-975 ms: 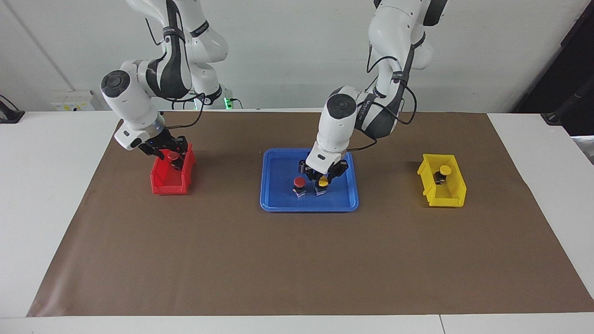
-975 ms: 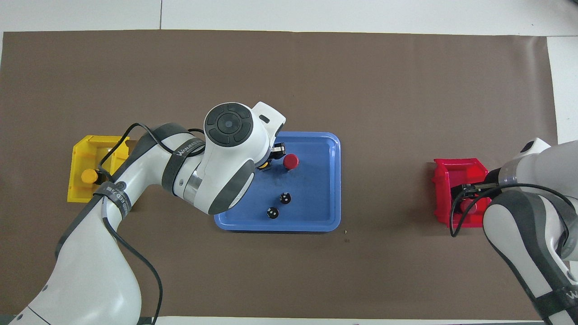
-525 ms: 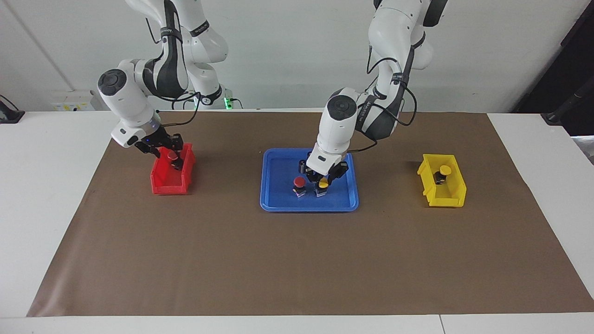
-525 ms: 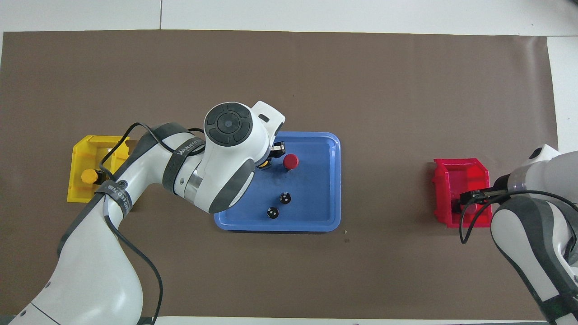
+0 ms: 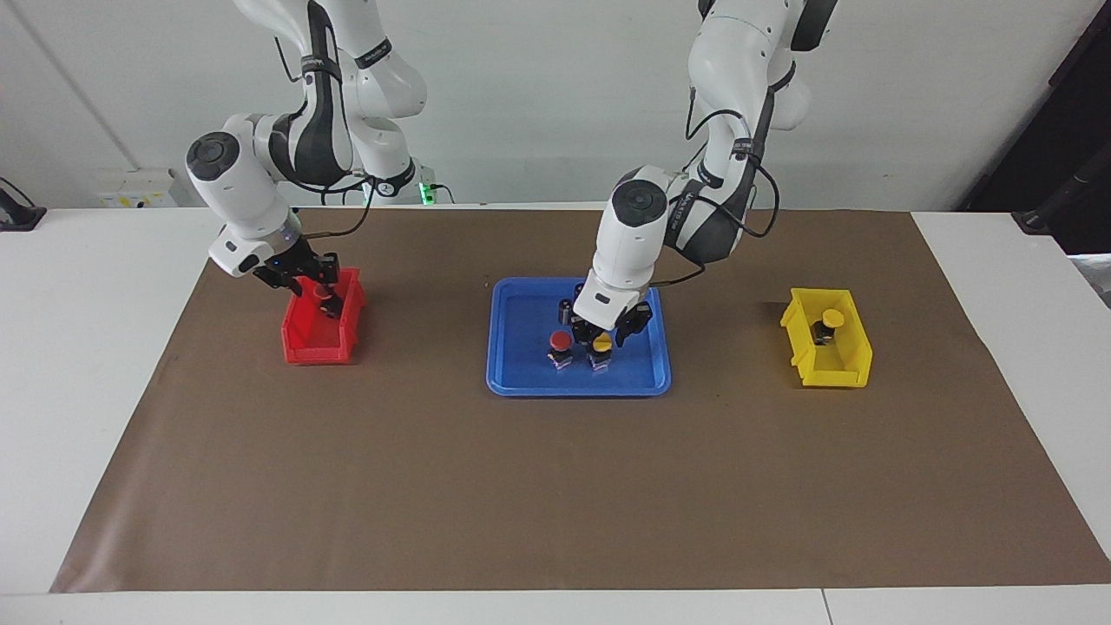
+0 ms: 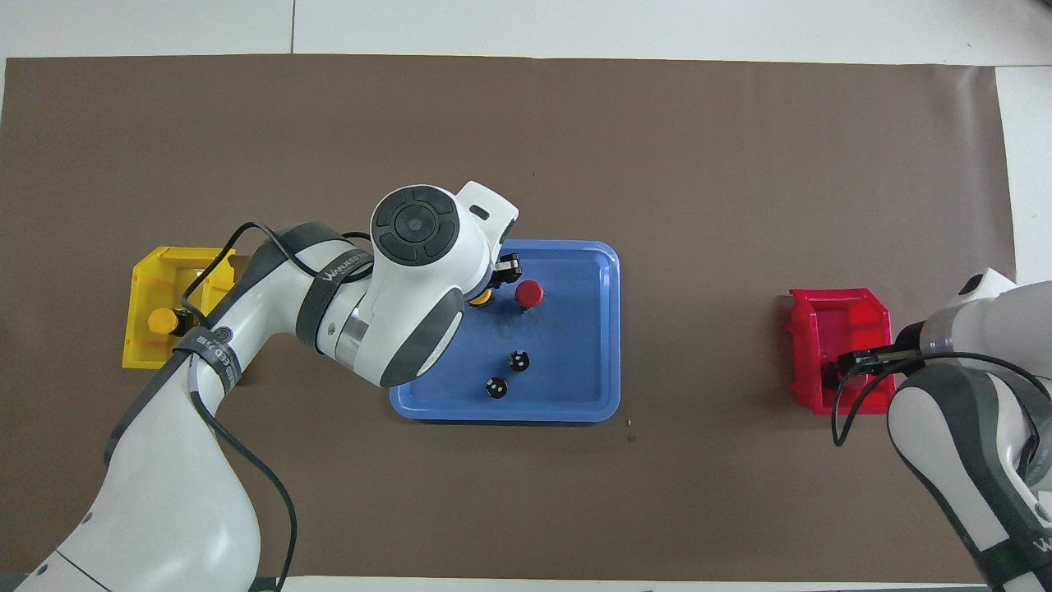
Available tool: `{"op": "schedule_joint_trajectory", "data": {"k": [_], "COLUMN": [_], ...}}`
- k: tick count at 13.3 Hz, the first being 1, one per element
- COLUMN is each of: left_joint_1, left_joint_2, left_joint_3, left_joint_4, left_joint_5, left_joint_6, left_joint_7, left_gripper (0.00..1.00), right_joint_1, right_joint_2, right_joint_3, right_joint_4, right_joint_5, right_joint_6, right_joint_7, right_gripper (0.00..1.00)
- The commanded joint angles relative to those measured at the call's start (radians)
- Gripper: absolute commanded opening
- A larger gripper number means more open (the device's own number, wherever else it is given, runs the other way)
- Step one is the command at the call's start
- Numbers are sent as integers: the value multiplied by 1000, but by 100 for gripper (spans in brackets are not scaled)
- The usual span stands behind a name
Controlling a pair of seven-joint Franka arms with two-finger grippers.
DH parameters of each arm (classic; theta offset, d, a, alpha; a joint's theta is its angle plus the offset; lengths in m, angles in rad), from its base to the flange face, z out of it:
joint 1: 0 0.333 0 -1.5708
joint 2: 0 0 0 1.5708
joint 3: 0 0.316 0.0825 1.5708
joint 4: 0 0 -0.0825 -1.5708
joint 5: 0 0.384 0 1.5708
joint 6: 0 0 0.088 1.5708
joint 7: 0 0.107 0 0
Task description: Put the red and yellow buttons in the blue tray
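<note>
At frame centre the left gripper (image 5: 608,332) hangs over the yellow button (image 5: 601,346) in the blue tray (image 5: 521,382), its jaws apart. At the upper left the right gripper (image 5: 319,291) hangs part open over a red button (image 5: 323,295) in the red bin (image 5: 319,340).

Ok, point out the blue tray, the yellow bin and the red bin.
blue tray (image 5: 521,382): facing view, bare floor near its rim.
yellow bin (image 5: 846,375): facing view, outer wall.
red bin (image 5: 314,351): facing view, outer wall.
</note>
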Motion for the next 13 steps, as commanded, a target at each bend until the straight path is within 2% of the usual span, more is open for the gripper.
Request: {"op": "schedule_joint_trajectory", "data": {"k": [1, 2, 5, 6, 7, 8, 10, 12, 13], "left_joint_1": [-2, 15, 158, 210, 263, 322, 434, 526, 563], "left_joint_2": [-51, -78, -169, -178, -183, -187, -187, -190, -198], "left_joint_3": [17, 23, 25, 25, 25, 25, 25, 26, 26], "left_joint_4": [14, 11, 10, 16, 16, 14, 11, -1, -21], "left_joint_5": [14, 15, 14, 14, 12, 12, 12, 14, 14], "left_joint_6": [-62, -102, -225, -249, -254, -257, -257, -259, -259], "left_joint_7": [-15, 4, 211, 271, 346, 420, 579, 693, 737], "left_gripper": [86, 93, 94, 95, 96, 96, 96, 96, 96], "right_joint_1": [-5, -1, 1, 1, 1, 1, 4, 16, 48], "right_joint_2": [-26, -27, -29, -30, -30, -30, -29, -3, 28], "right_joint_3": [7, 7, 7, 7, 7, 7, 7, 13, 13], "right_joint_4": [-69, -80, -86, -91, -94, -94, -86, -4, 91], "right_joint_5": [-13, -13, -13, -13, -13, -13, -13, -13, -13], "right_joint_6": [63, 73, 74, 74, 74, 68, 63, -7, -92], "right_joint_7": [7, 9, 9, 7, 6, 4, 3, 6, 12], "right_gripper": [58, 58, 58, 55, 49, 37, 24, 20, 20]}}
